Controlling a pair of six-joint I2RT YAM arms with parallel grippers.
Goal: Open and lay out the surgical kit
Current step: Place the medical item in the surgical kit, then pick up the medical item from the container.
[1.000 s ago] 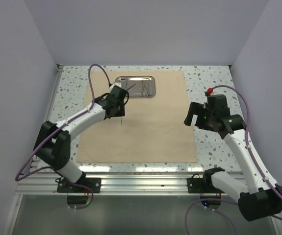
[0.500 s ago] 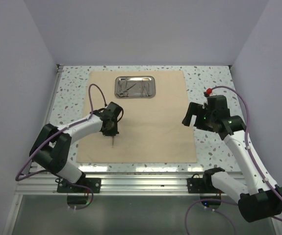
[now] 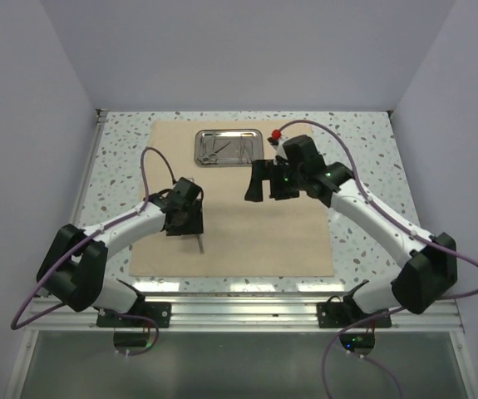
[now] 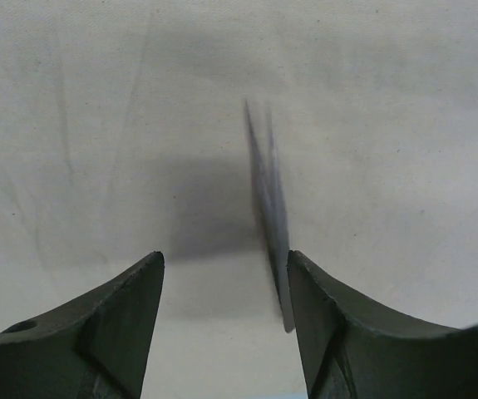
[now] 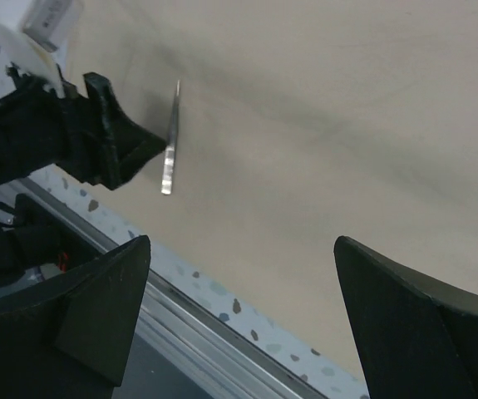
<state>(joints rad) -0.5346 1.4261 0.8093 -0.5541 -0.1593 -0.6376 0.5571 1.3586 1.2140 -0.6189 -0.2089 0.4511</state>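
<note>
Hovering above one cloth wrap (image 3: 259,237), left gripper (image 4: 225,264) (beside one blurred instrument (image 4: 269,193)) and right gripper (image 5: 240,248) gape.

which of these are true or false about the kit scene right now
1. The cloth lies spread flat on the table. True.
2. The tray sits at the cloth's near edge. False: it sits at the far edge, away from the arm bases.
3. The right claw is shut on an instrument. False: it is wide open over the cloth and holds nothing.
4. One slim silver tool is outside the tray, by the left claw. True.
5. The tray is empty. False: thin instruments lie in it.
</note>
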